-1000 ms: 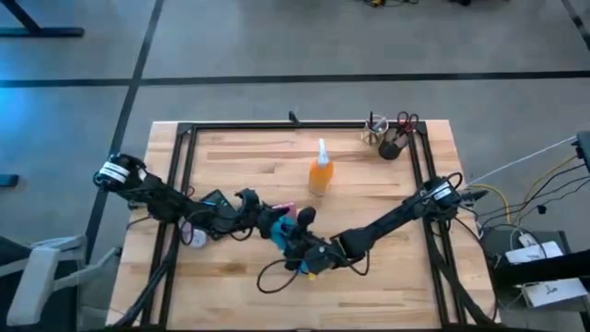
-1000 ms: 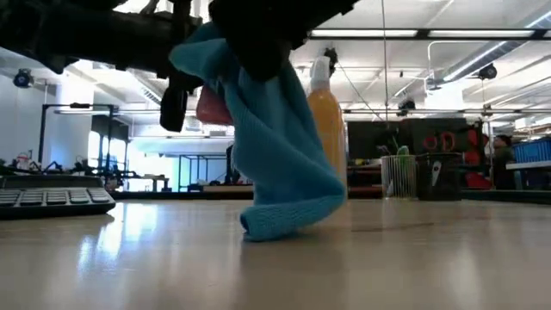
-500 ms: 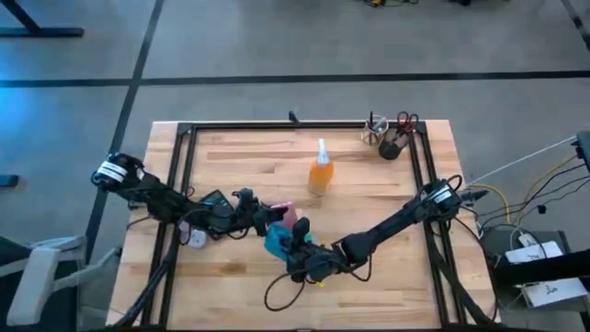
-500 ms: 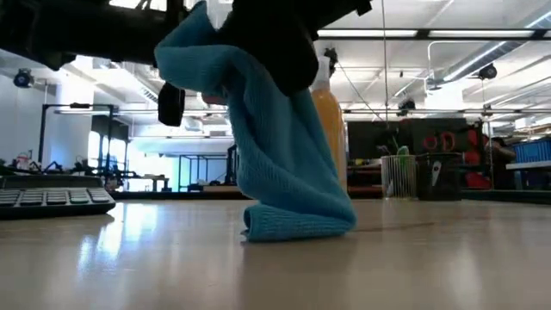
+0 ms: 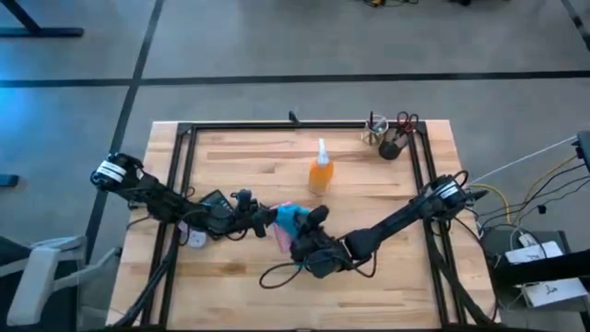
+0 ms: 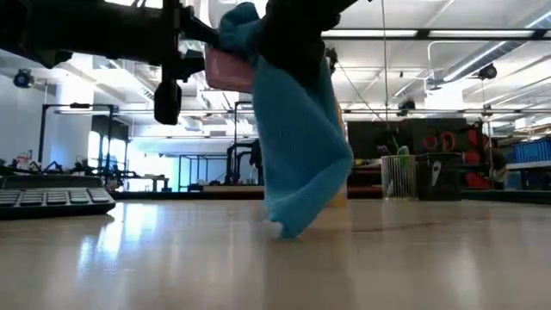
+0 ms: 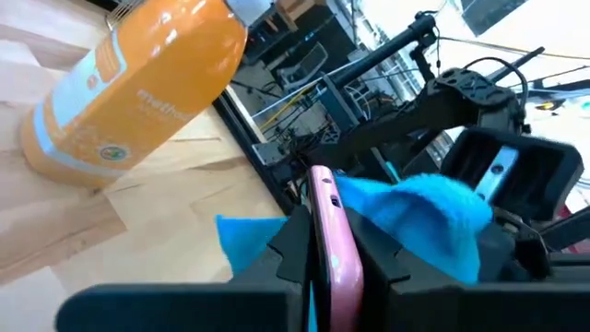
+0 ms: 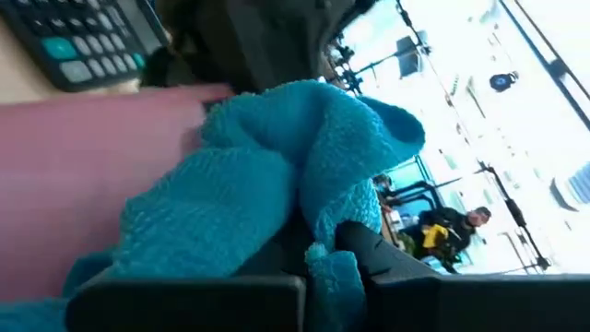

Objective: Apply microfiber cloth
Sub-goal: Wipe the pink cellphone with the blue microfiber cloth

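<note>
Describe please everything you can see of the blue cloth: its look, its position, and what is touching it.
The microfiber cloth is bright turquoise-blue, soft and fuzzy, bunched at the top and hanging in loose folds. The right gripper holds its upper part above the table, near the table's middle. The low view shows its lower tip reaching about table level. Its bunched top is draped against a pink-cased phone, clamped on edge by the left gripper. An orange bottle stands behind it, apart.

1 turquoise cloth (image 5: 291, 218), 1 pink phone (image 7: 334, 242), 1 orange spray bottle (image 5: 320, 173), 1 calculator (image 6: 53, 200), 2 arms.
</note>
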